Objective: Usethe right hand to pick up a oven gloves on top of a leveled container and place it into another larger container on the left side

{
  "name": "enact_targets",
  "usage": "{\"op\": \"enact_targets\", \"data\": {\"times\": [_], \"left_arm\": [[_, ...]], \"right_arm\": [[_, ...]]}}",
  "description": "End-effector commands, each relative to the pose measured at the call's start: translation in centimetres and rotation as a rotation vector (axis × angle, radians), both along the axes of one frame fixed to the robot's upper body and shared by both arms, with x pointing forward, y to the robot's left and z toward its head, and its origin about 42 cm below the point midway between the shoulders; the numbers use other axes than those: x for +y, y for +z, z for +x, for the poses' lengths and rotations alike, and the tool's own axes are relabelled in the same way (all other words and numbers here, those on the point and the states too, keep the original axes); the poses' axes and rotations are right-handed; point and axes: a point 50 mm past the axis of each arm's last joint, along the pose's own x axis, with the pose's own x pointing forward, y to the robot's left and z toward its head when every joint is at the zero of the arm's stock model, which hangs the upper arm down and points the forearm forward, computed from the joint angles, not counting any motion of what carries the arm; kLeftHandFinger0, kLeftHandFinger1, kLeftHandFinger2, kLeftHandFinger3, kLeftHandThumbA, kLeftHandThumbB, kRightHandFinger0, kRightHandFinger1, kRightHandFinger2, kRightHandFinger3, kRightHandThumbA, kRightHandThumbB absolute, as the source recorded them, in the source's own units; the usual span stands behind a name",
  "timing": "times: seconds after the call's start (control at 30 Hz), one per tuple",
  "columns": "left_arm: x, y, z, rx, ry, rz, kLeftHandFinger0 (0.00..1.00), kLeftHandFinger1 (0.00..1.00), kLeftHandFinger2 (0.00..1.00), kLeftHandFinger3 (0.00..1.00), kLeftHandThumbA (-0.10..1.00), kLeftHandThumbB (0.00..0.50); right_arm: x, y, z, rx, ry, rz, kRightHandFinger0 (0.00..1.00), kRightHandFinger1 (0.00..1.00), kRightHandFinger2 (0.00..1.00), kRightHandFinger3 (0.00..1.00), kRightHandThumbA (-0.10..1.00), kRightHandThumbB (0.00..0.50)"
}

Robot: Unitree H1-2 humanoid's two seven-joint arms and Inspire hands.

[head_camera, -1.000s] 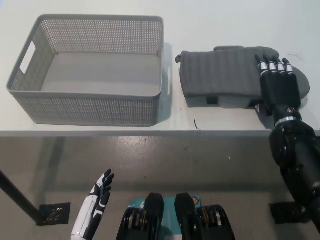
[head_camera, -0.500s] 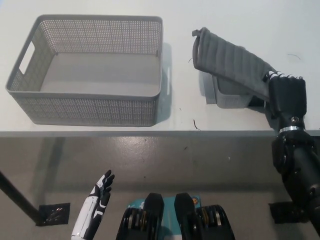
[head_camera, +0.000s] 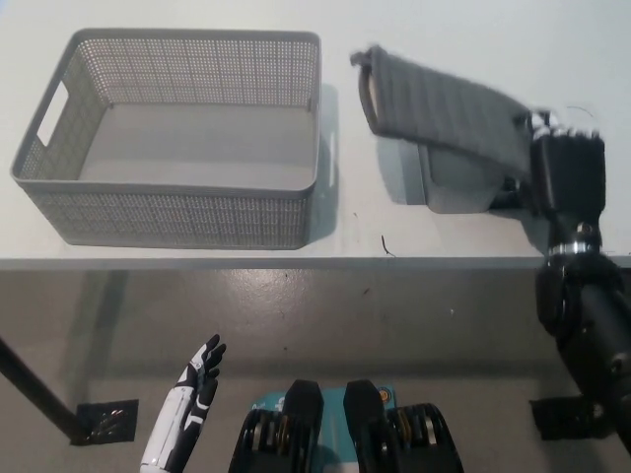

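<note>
A grey quilted oven glove (head_camera: 444, 108) hangs in the air above the small grey container (head_camera: 458, 184) on the table's right side. My black right hand (head_camera: 564, 168) is shut on the glove's right end; the open cuff end points left, toward the basket. The large grey perforated basket (head_camera: 177, 222) stands on the left of the table with nothing in it. My white left hand (head_camera: 189, 404) rests low at the lower left, below the table edge, fingers apart.
The white table (head_camera: 473, 30) ends at a front edge just below the basket and container. Below it lies a grey floor with a dark plate at the lower left. A narrow gap separates basket and small container.
The glove lay flat on the small container a second ago; my right hand has closed on it, lifted it off and carried its cuff end leftward. The left hand has not moved.
</note>
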Motion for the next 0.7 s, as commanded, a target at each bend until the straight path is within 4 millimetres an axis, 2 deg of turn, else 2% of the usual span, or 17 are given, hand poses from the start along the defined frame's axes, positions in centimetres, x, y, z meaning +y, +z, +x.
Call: {"op": "enact_targets", "data": {"times": [0.0, 0.07, 0.13, 0.23, 0.3, 0.33, 0.37, 0.43, 0.5, 0.57, 0.6, 0.63, 0.67], "left_arm": [[0.0, 1.4, 0.4, -0.082, -0.014, 0.010, 1.00, 1.00, 1.00, 1.00, 1.00, 0.103], [0.0, 1.4, 0.4, -0.082, -0.014, 0.005, 1.00, 1.00, 1.00, 1.00, 1.00, 0.103], [0.0, 1.4, 0.4, -0.083, -0.011, 0.002, 1.00, 1.00, 1.00, 1.00, 1.00, 0.106], [0.1, 1.5, 0.5, -0.084, -0.006, 0.010, 1.00, 1.00, 1.00, 1.00, 1.00, 0.108], [0.2, 1.6, 0.6, -0.089, -0.006, 0.007, 1.00, 1.00, 1.00, 1.00, 1.00, 0.102], [0.2, 1.7, 0.6, -0.090, -0.004, 0.004, 1.00, 1.00, 1.00, 1.00, 1.00, 0.104], [0.2, 1.7, 0.7, -0.090, -0.004, 0.003, 1.00, 1.00, 1.00, 1.00, 1.00, 0.105], [0.2, 1.6, 0.7, -0.090, -0.003, 0.004, 1.00, 1.00, 1.00, 1.00, 1.00, 0.099], [0.2, 1.6, 0.8, -0.090, -0.004, 0.010, 1.00, 1.00, 1.00, 1.00, 1.00, 0.097], [0.2, 1.7, 0.7, -0.088, -0.004, 0.014, 1.00, 1.00, 1.00, 1.00, 1.00, 0.099], [0.2, 1.7, 0.8, -0.087, -0.005, 0.011, 1.00, 1.00, 1.00, 1.00, 1.00, 0.101], [0.2, 1.7, 0.8, -0.088, -0.006, 0.010, 1.00, 1.00, 1.00, 1.00, 1.00, 0.103], [0.2, 1.7, 0.8, -0.091, -0.011, 0.006, 1.00, 1.00, 1.00, 1.00, 1.00, 0.105]], "right_arm": [[0.6, 13.9, 1.4, -0.409, 0.111, 0.102, 0.00, 0.27, 0.68, 0.53, -0.10, 0.270], [1.0, 16.5, 1.1, -0.454, 0.139, 0.125, 0.00, 0.24, 0.66, 0.44, -0.10, 0.245], [1.3, 18.3, 0.8, -0.478, 0.169, 0.130, 0.00, 0.20, 0.63, 0.45, -0.10, 0.251], [2.4, 20.6, 0.5, -0.483, 0.219, 0.151, 0.00, 0.21, 0.66, 0.58, -0.10, 0.237], [3.6, 21.8, 0.4, -0.501, 0.256, 0.167, 0.00, 0.20, 0.67, 0.66, -0.10, 0.269], [4.4, 22.2, 0.5, -0.498, 0.263, 0.161, 0.00, 0.22, 0.68, 0.67, -0.10, 0.272], [4.6, 22.4, 0.5, -0.496, 0.265, 0.159, 0.00, 0.22, 0.69, 0.67, -0.10, 0.272], [6.1, 22.5, 1.0, -0.488, 0.287, 0.149, 0.00, 0.24, 0.72, 0.68, -0.10, 0.242], [7.2, 22.5, 1.3, -0.466, 0.289, 0.136, 0.00, 0.28, 0.71, 0.65, -0.10, 0.251], [8.6, 22.2, 1.9, -0.438, 0.308, 0.119, 0.00, 0.29, 0.71, 0.68, -0.10, 0.270], [9.3, 22.0, 2.1, -0.417, 0.316, 0.121, 0.00, 0.30, 0.72, 0.69, -0.10, 0.254], [10.0, 21.8, 2.2, -0.404, 0.323, 0.120, 0.00, 0.29, 0.73, 0.72, -0.10, 0.250], [11.0, 21.5, 2.4, -0.389, 0.341, 0.112, 0.00, 0.25, 0.68, 0.68, -0.10, 0.257]]}}
